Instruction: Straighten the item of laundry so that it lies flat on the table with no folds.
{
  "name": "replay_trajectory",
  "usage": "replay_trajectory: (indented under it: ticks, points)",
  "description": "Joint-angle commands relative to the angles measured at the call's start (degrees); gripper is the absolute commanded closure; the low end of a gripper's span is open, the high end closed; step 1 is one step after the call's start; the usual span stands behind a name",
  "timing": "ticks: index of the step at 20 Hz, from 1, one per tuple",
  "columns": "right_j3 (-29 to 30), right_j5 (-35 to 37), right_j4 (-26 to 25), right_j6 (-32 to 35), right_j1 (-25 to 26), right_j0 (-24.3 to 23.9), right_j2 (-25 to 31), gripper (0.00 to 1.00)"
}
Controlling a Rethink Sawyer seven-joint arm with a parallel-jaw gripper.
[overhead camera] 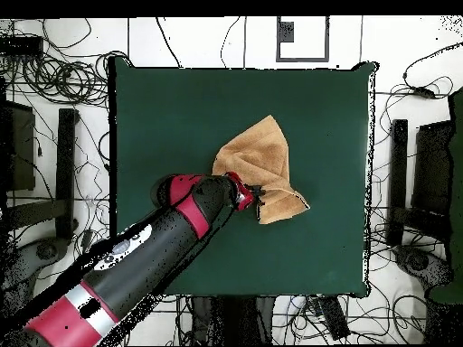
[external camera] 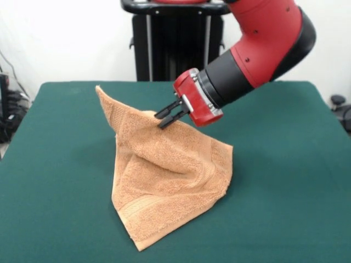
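Note:
The orange-tan towel is crumpled and partly raised off the green table near its middle. One corner points up to the far left, and a woven band shows near its front corner. My gripper reaches in from the right with its fingers closed on a raised fold at the towel's upper edge, so the cloth hangs like a tent. In the overhead view the towel lies right of the table's centre, and my gripper is at its lower edge.
The black pedestal stands at the table's far side. My red and black arm crosses the lower left of the table in the overhead view. Cables and dark equipment lie on the floor around the table.

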Motion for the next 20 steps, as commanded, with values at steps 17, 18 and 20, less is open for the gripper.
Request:
replay_trajectory:
  ticks: [17, 18, 20]
  points:
    - [-9.63, 12.63, 6.59, 20.81, 4.62, 2.62, -1.04, 1.0]
    - [-9.48, 12.64, 6.67, 20.85, 4.51, 2.68, -0.94, 1.0]
    - [-9.43, 12.87, 6.81, 20.94, 4.35, 2.73, -0.88, 1.0]
